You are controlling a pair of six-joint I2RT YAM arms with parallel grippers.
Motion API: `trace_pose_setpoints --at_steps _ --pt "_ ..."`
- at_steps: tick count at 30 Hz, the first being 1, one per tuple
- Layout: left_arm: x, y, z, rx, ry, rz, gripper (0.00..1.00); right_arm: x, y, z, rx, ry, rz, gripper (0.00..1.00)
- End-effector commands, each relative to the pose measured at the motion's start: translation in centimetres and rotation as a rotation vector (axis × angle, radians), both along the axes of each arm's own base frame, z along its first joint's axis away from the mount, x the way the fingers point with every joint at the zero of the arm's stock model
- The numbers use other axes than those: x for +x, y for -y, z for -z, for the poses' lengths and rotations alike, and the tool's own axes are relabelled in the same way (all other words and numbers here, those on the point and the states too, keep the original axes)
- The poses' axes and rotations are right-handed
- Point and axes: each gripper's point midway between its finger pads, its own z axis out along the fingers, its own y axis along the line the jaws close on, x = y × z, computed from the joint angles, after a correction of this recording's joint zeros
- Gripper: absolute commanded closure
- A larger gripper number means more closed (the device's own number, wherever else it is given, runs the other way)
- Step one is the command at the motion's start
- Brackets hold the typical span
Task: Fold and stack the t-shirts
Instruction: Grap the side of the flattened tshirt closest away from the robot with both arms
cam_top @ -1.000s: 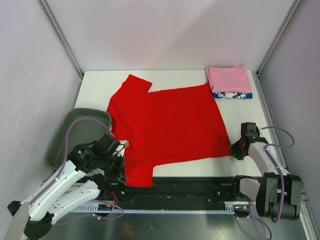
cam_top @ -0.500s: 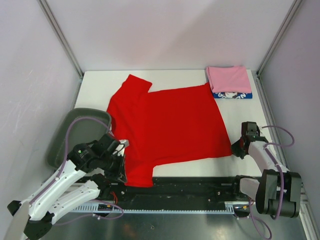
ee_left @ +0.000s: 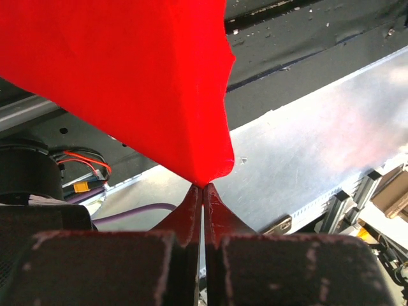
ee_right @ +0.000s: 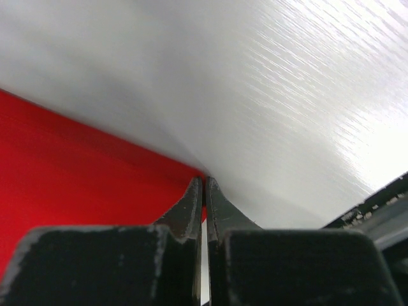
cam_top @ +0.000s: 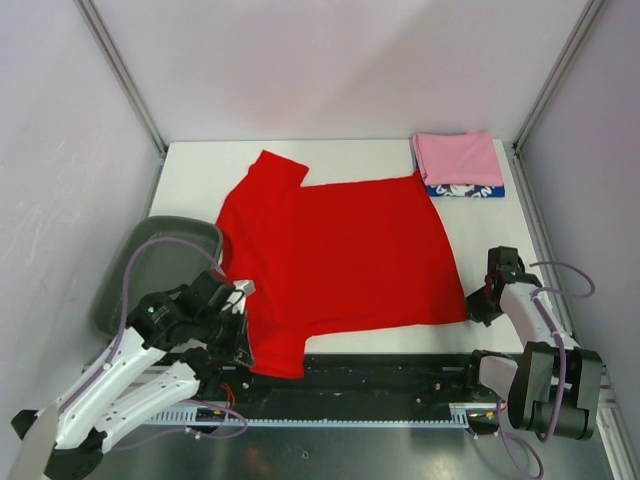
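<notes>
We are holding the left end effector (ee_left: pixel 203 189) fully closed on a tip of the near sleeve of the red t-shirt (cam_top: pixel 340 250). The right end effector (ee_right: pixel 204 183) is fully closed on its near right hem corner, a sliver of cloth showing between the fingers. The shirt is lying spread flat across the tabletop (cam_top: pixel 350 155), so we are reading this two-point pinch along the near edge as the setup for lifting that edge and folding it over. The pink t-shirt (cam_top: pixel 458 157) is sitting folded on the blue t-shirt (cam_top: pixel 465 190) in the far right corner, likely marking where the stack is growing.
</notes>
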Motion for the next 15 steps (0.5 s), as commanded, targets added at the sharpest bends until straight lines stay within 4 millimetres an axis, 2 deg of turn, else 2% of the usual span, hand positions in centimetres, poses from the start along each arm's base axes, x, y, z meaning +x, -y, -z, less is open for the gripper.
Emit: trace_pose_setpoints --at_steps 1,4,10,15 --pt "-1.3 0.6 -1.9 -0.066 -0.050 -0.002 1.00 -1.3 0.3 -0.9 -0.008 -0.032 0.038 1.00" --pt "-1.0 1.4 -2.5 -0.098 -0.055 -0.009 1.00 -0.4 0.8 -1.7 -0.027 -0.007 0.035 1.00" --pt "-0.5 2.7 -2.3 -0.122 -0.103 -0.021 1.00 1.4 1.1 -2.1 -0.029 0.010 0.017 1.00" --pt "-1.4 3.4 -2.1 -0.153 -0.155 0.010 1.00 2.0 1.2 -1.7 -0.032 0.013 -0.003 1.00"
